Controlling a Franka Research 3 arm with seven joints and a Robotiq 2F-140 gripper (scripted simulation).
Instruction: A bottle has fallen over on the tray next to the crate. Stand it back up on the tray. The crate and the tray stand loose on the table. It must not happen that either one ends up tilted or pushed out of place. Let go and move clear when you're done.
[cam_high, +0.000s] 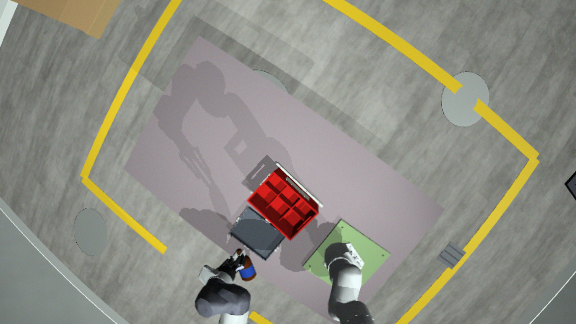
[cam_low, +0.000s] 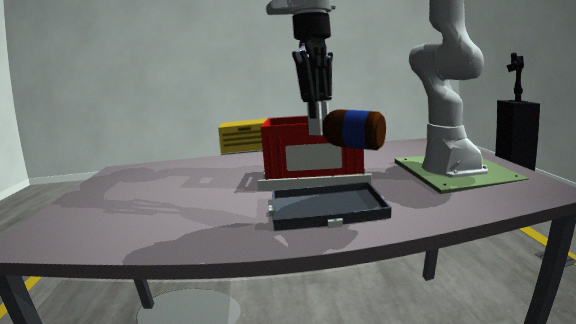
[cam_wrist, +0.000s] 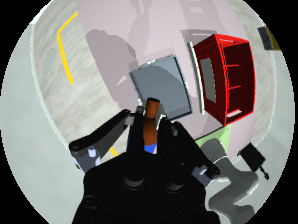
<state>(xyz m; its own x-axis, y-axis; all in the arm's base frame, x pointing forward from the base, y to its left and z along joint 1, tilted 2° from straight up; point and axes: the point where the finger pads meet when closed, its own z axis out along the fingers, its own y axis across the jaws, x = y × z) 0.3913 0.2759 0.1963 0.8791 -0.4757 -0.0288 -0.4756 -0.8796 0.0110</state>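
My gripper (cam_low: 316, 125) is shut on the neck end of a brown bottle with a blue band (cam_low: 355, 129) and holds it lying level, high above the table. The bottle also shows in the overhead view (cam_high: 246, 268) and in the wrist view (cam_wrist: 152, 123), sticking out past the fingers. The dark grey tray (cam_low: 327, 204) lies empty on the table below, in front of the red crate (cam_low: 312, 147). In the overhead view the tray (cam_high: 257, 233) is just off the crate (cam_high: 283, 203), and the gripper (cam_high: 235, 263) is just off the tray's near corner.
The arm's base stands on a green plate (cam_low: 460, 172) right of the crate. A yellow box (cam_low: 241, 136) sits behind the crate. A black stand (cam_low: 517, 131) is at the table's far right edge.
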